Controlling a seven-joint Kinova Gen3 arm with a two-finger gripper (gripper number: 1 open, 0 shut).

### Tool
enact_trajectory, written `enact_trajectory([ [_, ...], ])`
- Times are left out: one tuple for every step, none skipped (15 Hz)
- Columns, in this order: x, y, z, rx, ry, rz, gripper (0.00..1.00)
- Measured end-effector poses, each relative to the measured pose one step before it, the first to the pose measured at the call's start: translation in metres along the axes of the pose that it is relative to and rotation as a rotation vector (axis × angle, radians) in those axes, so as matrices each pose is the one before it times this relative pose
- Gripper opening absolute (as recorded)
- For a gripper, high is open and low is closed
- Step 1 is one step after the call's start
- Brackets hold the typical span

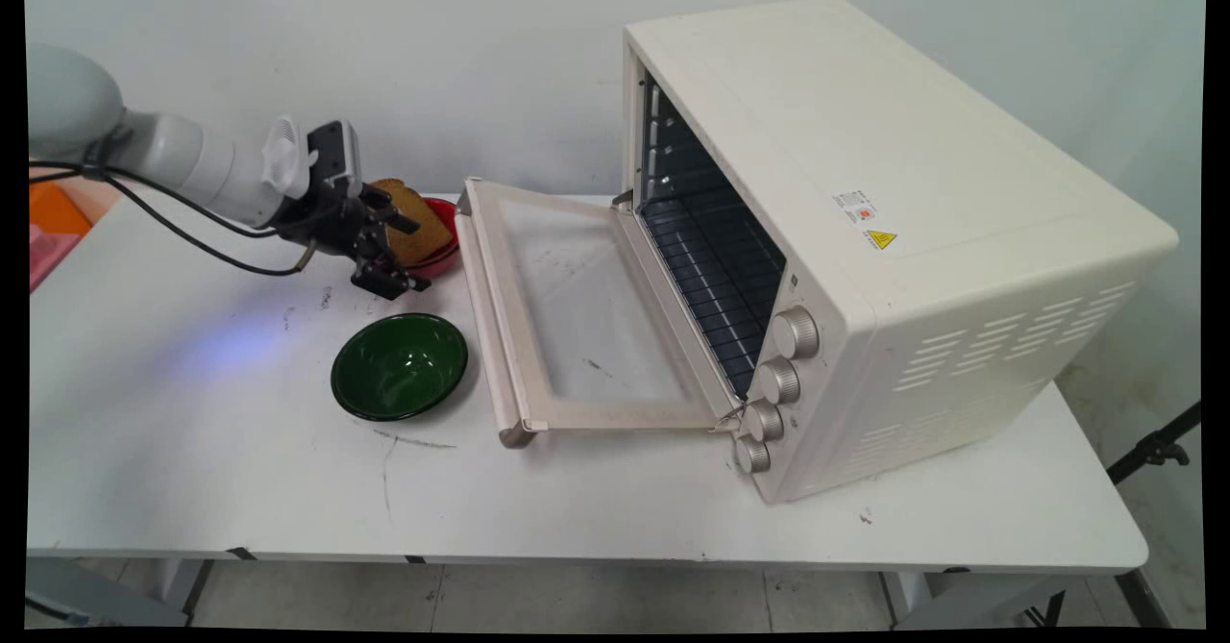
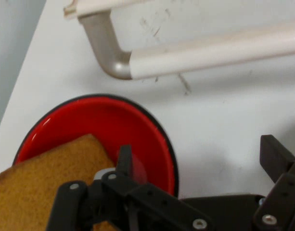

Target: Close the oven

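Observation:
A slice of brown bread (image 1: 415,222) leans in a red bowl (image 1: 447,239) at the back of the table, just left of the oven door. My gripper (image 1: 407,255) is open and low over this bowl. In the hand view one finger (image 2: 124,161) is above the red bowl (image 2: 113,125), while the other finger (image 2: 277,156) is outside the rim over bare table. Nothing is held between them.
A cream toaster oven (image 1: 894,239) stands on the right, its door (image 1: 577,307) folded flat onto the table with the handle (image 2: 195,53) facing my gripper. An empty green bowl (image 1: 399,366) sits in front of the red bowl, near the door's handle.

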Motion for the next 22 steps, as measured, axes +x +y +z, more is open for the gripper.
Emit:
enact_trajectory([
  [0.00361,0.00181,-0.0038,-0.00557,0.00498,-0.00528,1.0],
  [0.00379,0.00324,-0.00371,-0.00928,0.0054,-0.00646,1.0],
  [0.00296,0.00322,-0.00261,-0.00775,0.0045,-0.00663,1.0],
  [0.00183,0.00238,-0.00129,-0.00612,0.00258,-0.00407,1.0],
  [0.00286,0.00446,-0.0015,-0.00929,0.00355,-0.00933,1.0],
  [0.00206,0.00387,-0.00067,-0.0074,0.00215,-0.00836,1.0],
  [0.0011,0.00284,0.00005,-0.00509,0.00037,-0.00589,0.0],
  [0.00159,0.00406,0.00033,-0.0069,0.00054,-0.00871,0.0],
  [0.00078,0.00286,0.00067,-0.00479,-0.00053,-0.00582,0.0],
  [0.00095,0.00406,0.00112,-0.00596,-0.00108,-0.00812,0.0],
  [0.00052,0.00274,0.00107,-0.00386,-0.00141,-0.00479,0.0],
  [0.00062,0.00379,0.00195,-0.00536,-0.00227,-0.00679,0.0],
  [0.00046,0.00261,0.00179,-0.0041,-0.00165,-0.00398,0.0],
  [0.00041,0.00373,0.00258,-0.00427,-0.00248,-0.00572,0.0],
  [0.00097,0.00389,0.00442,-0.00551,-0.00359,-0.0055,0.0],
  [0.00068,0.00365,0.00478,-0.00391,-0.00271,-0.00618,0.0],
  [0.00031,0.00237,0.00338,-0.00207,-0.00148,-0.00477,0.0],
  [0.00079,0.00206,0.0039,-0.00194,-0.00062,-0.0045,0.0],
  [0.00107,0.00225,0.00475,-0.00261,-0.00045,-0.00452,0.0],
  [0.00137,0.00187,0.00469,-0.00186,0.00112,-0.00372,0.0],
  [0.00186,0.00222,0.00606,-0.00273,0.00211,-0.00449,0.0],
  [0.00127,0.00152,0.0042,-0.00224,0.00187,-0.00377,0.0],
])
